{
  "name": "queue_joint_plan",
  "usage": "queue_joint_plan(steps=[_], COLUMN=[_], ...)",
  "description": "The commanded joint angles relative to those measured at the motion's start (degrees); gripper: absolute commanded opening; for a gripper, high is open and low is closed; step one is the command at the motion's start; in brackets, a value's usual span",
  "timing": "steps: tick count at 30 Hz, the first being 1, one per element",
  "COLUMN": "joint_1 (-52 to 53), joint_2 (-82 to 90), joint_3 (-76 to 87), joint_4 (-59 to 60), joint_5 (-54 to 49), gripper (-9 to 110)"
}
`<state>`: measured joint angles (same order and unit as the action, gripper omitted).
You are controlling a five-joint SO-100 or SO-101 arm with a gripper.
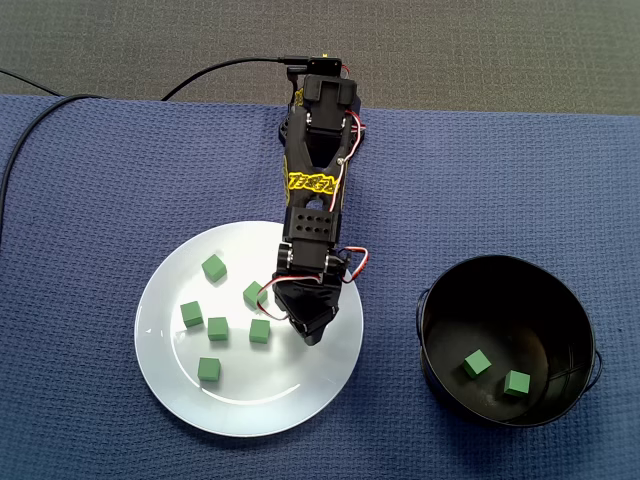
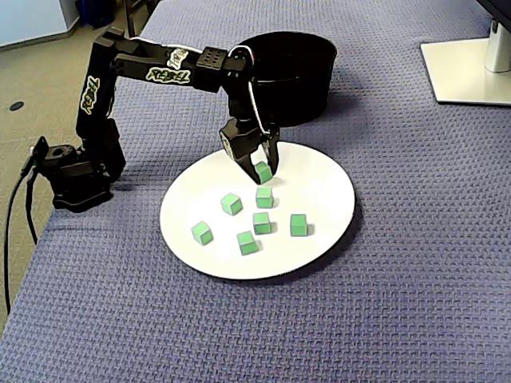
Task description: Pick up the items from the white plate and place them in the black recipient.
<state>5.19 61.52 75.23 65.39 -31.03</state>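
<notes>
1. A big blue cloth (image 1: 520, 180) with little bumps covers the table.
2. A thin black wire (image 1: 215, 68) lies across the cloth's far edge.
3. Gray carpet (image 1: 480, 40) shows past the cloth.
4. A flat white stand (image 2: 471, 72) sits on the cloth's corner.

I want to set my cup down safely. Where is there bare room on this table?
In a fixed view, bare blue cloth lies above the black pot, and a narrower strip between pot and white plate. Green cubes crowd the plate's left half, the gripper beside them.
</notes>
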Motion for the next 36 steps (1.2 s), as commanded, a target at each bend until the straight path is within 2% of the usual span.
queue_joint_plan(steps=[1, 8, 12, 16, 22, 30, 31, 34, 36], joint_1=[2.1, -0.4, -10.5, -23.5, -37.6, -40.2, -40.3, -40.8, -41.0], joint_2=[12.0, 27.0, 25.9, 17.7, -4.7, -17.4, -17.6, -15.7, -13.1], joint_3=[-10.0, -28.7, -37.1, -43.9, -46.1, -45.0, -45.1, -46.1, -47.0], joint_4=[4.7, 5.4, 5.4, 5.5, 0.1, -0.6, -0.2, 3.5, 6.9], joint_5=[2.5, 16.1, 22.9, 29.7, 24.8, 25.9, 25.7, 25.0, 24.5], gripper=[0, 0, 0, 0, 0, 0, 2, 37, 51])
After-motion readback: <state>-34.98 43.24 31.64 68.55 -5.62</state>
